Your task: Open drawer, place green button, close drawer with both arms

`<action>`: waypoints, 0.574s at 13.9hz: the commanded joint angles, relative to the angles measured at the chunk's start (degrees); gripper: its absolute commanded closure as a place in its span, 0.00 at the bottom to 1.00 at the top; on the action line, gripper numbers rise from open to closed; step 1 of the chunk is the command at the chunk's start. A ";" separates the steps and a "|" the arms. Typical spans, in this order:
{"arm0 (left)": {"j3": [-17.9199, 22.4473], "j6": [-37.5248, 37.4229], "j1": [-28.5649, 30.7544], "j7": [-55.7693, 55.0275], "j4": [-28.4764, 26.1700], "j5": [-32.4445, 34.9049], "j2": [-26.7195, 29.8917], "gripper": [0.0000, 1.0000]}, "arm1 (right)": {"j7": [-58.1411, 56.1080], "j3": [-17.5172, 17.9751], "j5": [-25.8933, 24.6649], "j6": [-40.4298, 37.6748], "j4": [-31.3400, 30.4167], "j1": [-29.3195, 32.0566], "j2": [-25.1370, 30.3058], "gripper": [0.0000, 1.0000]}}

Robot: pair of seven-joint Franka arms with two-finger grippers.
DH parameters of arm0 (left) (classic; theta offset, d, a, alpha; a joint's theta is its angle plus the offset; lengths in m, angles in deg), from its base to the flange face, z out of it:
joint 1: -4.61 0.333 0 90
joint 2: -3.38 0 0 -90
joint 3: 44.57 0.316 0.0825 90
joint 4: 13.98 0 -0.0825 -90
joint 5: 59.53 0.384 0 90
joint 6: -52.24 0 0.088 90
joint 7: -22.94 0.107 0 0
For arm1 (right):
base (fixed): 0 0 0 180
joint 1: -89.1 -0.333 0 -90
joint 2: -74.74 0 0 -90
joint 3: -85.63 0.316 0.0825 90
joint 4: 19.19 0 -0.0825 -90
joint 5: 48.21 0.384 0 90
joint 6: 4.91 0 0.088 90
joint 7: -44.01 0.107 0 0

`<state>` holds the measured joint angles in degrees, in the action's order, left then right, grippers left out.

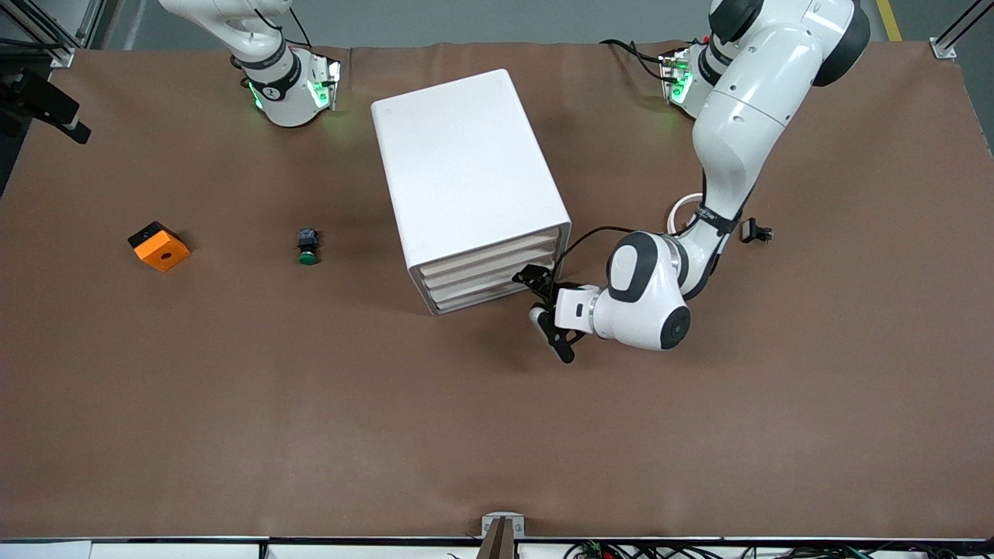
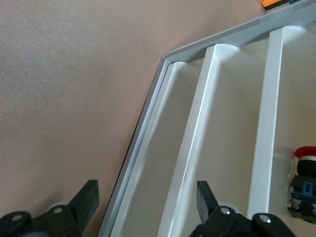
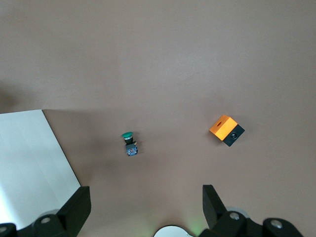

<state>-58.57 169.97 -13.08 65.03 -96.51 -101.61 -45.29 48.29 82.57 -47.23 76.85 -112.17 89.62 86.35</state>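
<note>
Lining up on the cabinet (image 1: 466,186) front is what the left arm seems to be doing; the left gripper (image 1: 548,314) is brought in low at the corner of the drawer stack toward the left arm's end of the table, prob so a finger can be hooked on the lowest drawer (image 1: 485,300); all three drawers are seen shut in the front view, so the opening step isn't done yet.

The fingers are spread wide w/ nothing between them; in the left wrist view one finger (image 2: 84,202) is set outside the cabinet wall and the other over the white drawer fronts; whether anything is actually touched can't be told.

The button (image 1: 307,247) is left lying on the table, between the cabinet and the orange block (image 1: 159,246), green cap pointed toward the front camera; placed well apart from the drawer, so it's prob meant to be fetched by the other arm.

The right gripper (image 3: 143,207) is held high by its base, waiting; fingers wide open, nothing held; button & block are seen below it.
</note>
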 commanded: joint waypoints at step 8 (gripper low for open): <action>0.03 -1.00 -1.29 4.84 0.09 -1.51 -0.99 0.33 | 0.02 -0.01 0.95 0.69 -1.51 0.09 1.49 0.00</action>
<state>-58.57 169.70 -13.89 68.41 -96.58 -101.63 -46.02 48.28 82.55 -47.16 76.85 -112.17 89.62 86.35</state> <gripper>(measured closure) 0.317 0.000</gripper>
